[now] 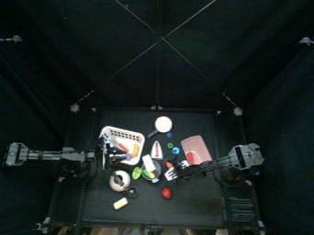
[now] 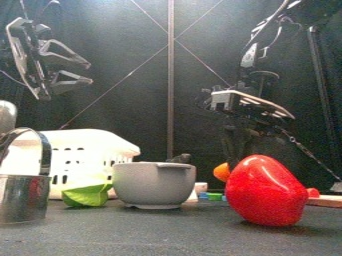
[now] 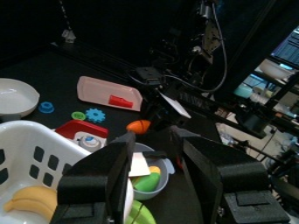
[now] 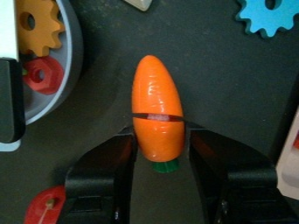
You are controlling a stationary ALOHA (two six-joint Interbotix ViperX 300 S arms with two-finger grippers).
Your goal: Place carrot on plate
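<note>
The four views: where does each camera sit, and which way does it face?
Top: high overhead, facing down at a slant on the table; left arm and right arm enter sideways.
Front: table edge, looking level across; red pepper near, arms hanging behind.
Left wrist: on the left arm, facing across the table; left pincer open below.
Right wrist: facing down onto the carrot, between the open right pincer.
Front and left wrist share the white basket.
</note>
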